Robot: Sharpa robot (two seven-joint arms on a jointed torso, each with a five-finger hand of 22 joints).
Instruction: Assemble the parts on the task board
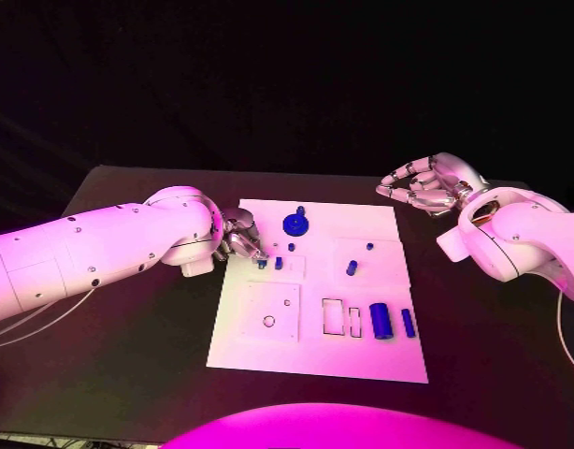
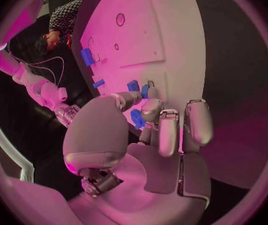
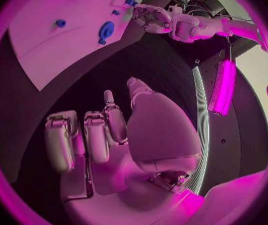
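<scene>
Fingers (image 2: 151, 110) of our left hand (image 1: 240, 235) pinch a small blue part (image 2: 137, 118), light, rigid and slippery, over the task board (image 1: 368, 360); our right hand (image 1: 424, 183) hangs empty, half curled.

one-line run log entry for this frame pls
left hand: at task board left edge, fingers on small blue part | right hand: off board, holds nothing | big blue cylinder: lying on board

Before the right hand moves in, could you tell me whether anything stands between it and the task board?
Nothing visible does. The right hand hovers over bare black table just off the task board's far right corner, holding nothing. The left hand works at the opposite edge, by the small blue parts.
</scene>
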